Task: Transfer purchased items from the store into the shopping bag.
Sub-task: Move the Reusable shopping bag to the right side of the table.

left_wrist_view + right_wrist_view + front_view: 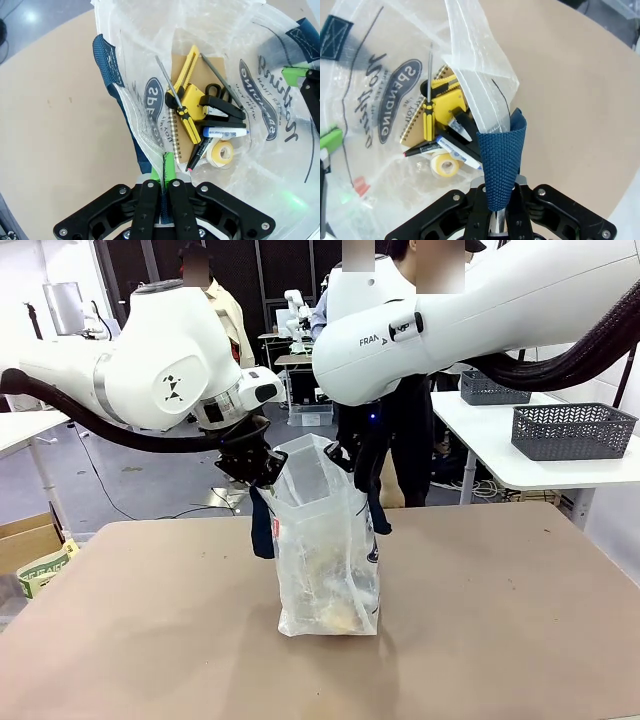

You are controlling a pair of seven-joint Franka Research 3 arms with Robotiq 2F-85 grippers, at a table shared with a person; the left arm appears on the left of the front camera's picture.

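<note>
A translucent white plastic shopping bag [325, 540] with navy strap handles and navy script lettering stands upright on the tan bench [130, 640]. Its mouth is held open between the two arms.

The left claw [166, 167] is together. Its green pads are pinched on the bag's rim, where navy webbing runs down, just beside a navy strap handle [107, 65]. The right claw [497, 207] is at the opposite side of the bag's mouth, clamped on the other navy strap [502, 150], which folds up over its fingers.

The purchased items [335, 612] lie in a heap on the bag's floor. From above the bag's mouth they can be told apart:
- a brown-covered spiral notebook [176, 137] at the bottom
- a yellow utility knife [189, 65] lying on the notebook
- a screwdriver with a yellow and black handle [186, 122], also on the notebook
- a black stapler [222, 110] beside those
- black-handled scissors [214, 90] next to the stapler
- a white marker with a blue cap [225, 132]
- a black pen with a pink tip [197, 152]
- a pale yellow roll of tape [222, 152]

Behind the bag and well off to the robot's right, a dark grey slotted plastic basket [573, 430] sits on a white side bench [480, 455]. Whether anything is inside it cannot be told. A person in dark clothing [405, 430] stands directly behind the bag, at the far edge of the tan bench.
</note>
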